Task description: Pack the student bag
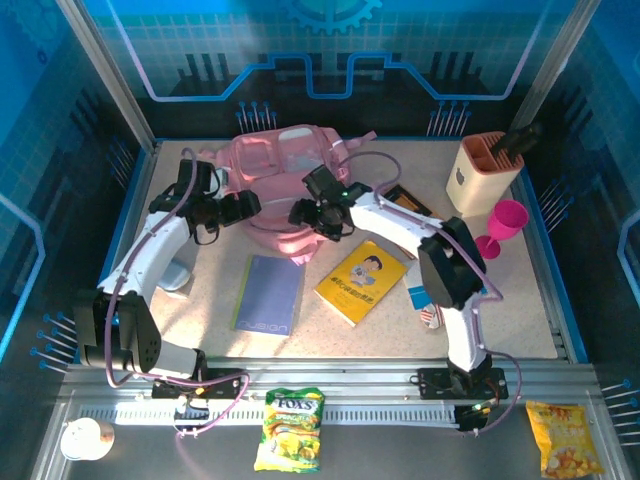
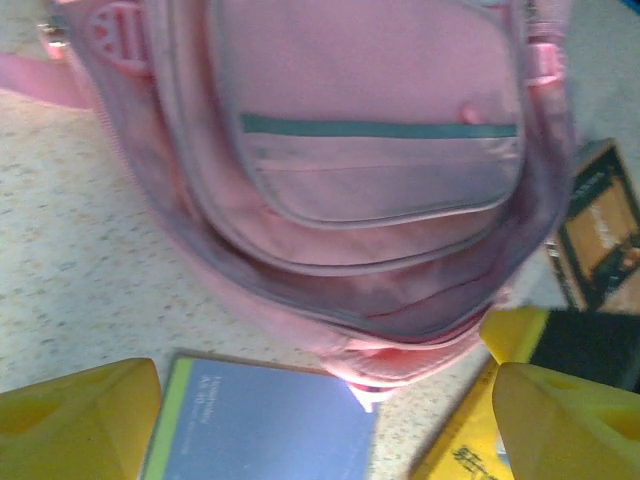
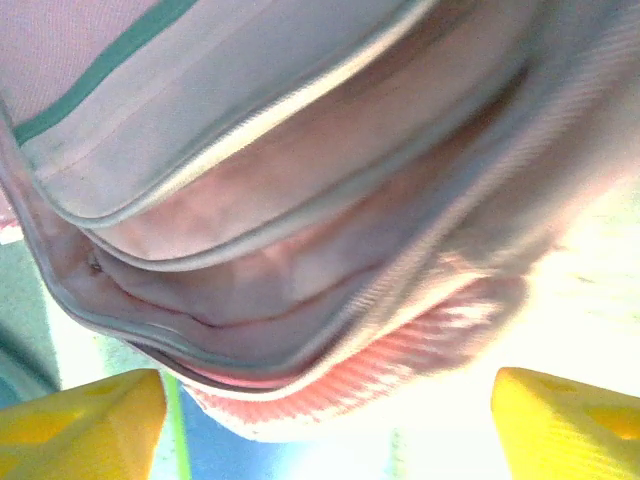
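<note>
The bag (image 1: 275, 165) lies flat at the upper centre of the counter (image 1: 520, 310), its mouth facing the arms, likely so books can slide in. The left fingers (image 2: 75, 420) and right fingers (image 3: 80, 425) both stand wide, holding nothing, either side of that gaping mouth. The notebook (image 1: 268, 293) and yellow book (image 1: 362, 281) lie just below it, within easy reach.

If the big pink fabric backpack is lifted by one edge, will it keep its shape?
Probably not: the pink fabric backpack lies slumped, its open rim wrinkled, so it should flop. It looks rather flat, so likely light.
</note>
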Tool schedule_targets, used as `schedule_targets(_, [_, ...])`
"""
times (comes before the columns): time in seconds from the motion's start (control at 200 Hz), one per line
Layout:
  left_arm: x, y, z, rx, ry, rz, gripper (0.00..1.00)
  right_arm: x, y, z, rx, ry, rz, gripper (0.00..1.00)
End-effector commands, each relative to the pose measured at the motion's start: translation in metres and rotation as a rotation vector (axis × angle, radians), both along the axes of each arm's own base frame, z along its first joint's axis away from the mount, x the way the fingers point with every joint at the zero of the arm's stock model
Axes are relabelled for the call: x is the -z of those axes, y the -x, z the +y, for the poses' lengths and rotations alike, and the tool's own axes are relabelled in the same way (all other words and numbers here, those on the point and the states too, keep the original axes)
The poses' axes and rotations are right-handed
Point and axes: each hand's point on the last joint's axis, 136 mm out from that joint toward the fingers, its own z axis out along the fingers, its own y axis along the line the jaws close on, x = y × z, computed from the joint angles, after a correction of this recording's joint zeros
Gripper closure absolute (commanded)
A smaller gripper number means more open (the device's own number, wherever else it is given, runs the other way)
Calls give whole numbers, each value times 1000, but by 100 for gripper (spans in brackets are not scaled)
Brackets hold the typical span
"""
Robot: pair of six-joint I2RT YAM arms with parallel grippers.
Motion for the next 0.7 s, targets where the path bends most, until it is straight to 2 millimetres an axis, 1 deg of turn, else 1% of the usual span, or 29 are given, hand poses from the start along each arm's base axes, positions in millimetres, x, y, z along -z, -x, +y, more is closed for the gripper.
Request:
schedule_targets(0.0, [-11, 1, -30, 83, 126, -27, 13, -33, 6, -54, 21, 128, -133, 9])
schedule_targets(0.065, [-9, 2, -43, 116, 136, -20, 11, -28, 18, -82, 58, 184, -132, 2])
schedule_targets(0.095, [-8, 2, -48, 130, 137, -18, 10, -22, 24, -92, 72, 198, -120, 1])
schedule_targets(0.11, [-8, 2, -52, 141, 136, -18, 8, -18, 28, -96, 75, 202, -114, 1])
schedule_targets(0.125, [-7, 3, -56, 149, 138, -16, 4, -16, 30, -100, 80, 205, -109, 0])
schedule_targets(0.19, [-2, 5, -71, 188, 135, -7, 1, -1, 43, -115, 109, 200, -64, 0])
schedule_targets(0.24, [1, 6, -84, 217, 135, -1, 1, 9, 49, -117, 107, 154, -36, 0])
schedule_targets(0.245, [1, 6, -85, 218, 135, 0, 1, 13, 52, -119, 107, 156, -28, 0])
schedule_targets(0.25, [1, 6, -87, 222, 136, 0, 1, 12, 51, -118, 108, 148, -31, 0])
schedule_targets(0.29, [5, 7, -99, 244, 141, 5, 1, 22, 56, -121, 113, 131, -10, 0])
schedule_targets(0.33, [8, 9, -112, 262, 149, 1, 1, 27, 59, -123, 119, 121, -5, 0])
schedule_targets(0.38, [13, 11, -129, 283, 167, -7, 1, 31, 60, -124, 129, 109, -11, 0])
schedule_targets(0.45, [23, 18, -155, 320, 194, -4, 1, 36, 60, -125, 144, 91, -17, 0])
schedule_targets(0.535, [34, 29, -179, 355, 219, 17, 3, 42, 60, -130, 170, 75, -4, 0])
schedule_targets(0.635, [50, 42, -203, 399, 226, 58, 6, 50, 61, -134, 190, 65, 17, 0])
schedule_targets(0.695, [62, 49, -212, 418, 206, 90, 8, 56, 62, -136, 195, 63, 32, 1])
